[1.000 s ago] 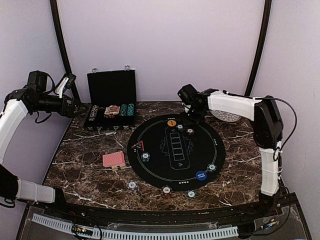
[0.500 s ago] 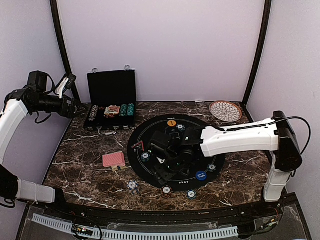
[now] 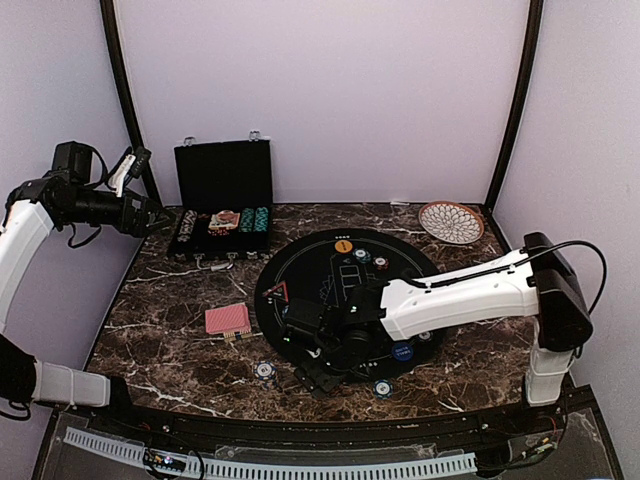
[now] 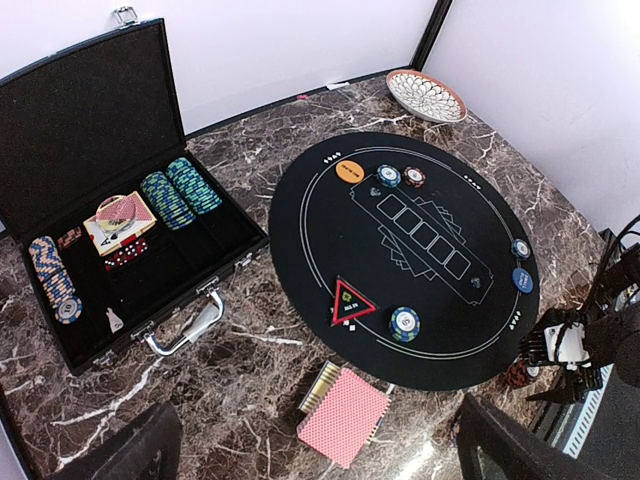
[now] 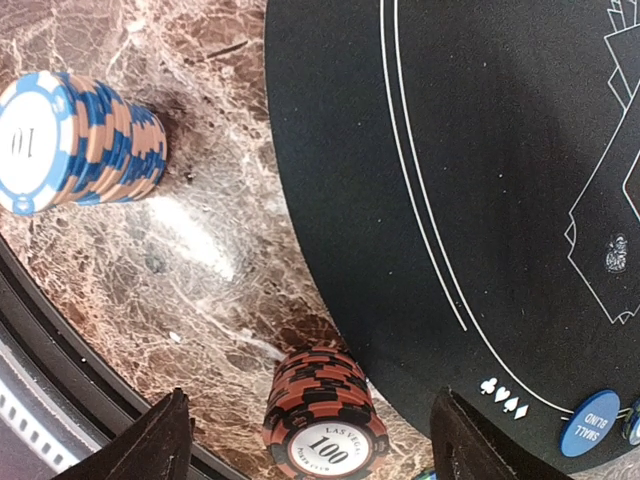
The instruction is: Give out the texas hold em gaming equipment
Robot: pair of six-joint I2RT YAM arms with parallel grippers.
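My right gripper (image 5: 322, 445) hangs open over the near edge of the black mat (image 3: 430, 280). A red-and-black chip stack (image 5: 325, 420) stands on the marble between its spread fingers, touching neither. A blue chip stack (image 5: 75, 140) stands further left. In the top view the right gripper (image 3: 322, 370) hides the red stack. The red-backed card deck (image 4: 343, 415) lies left of the mat, with the red triangle (image 4: 353, 303) and a chip stack (image 4: 404, 323) on the mat beside it. My left gripper (image 3: 150, 215) is open and empty, high over the back left corner.
An open black case (image 4: 90, 150) with chips and cards stands at the back left. A wicker plate (image 3: 451, 222) sits at the back right. An orange disc (image 3: 343, 245) and two chips (image 3: 370, 259) lie at the mat's far edge, a blue disc (image 3: 402, 352) at its near right.
My right arm swung from the back right, near the plate, across the mat to its front left edge, and its jaws spread wider. The left arm has not moved.
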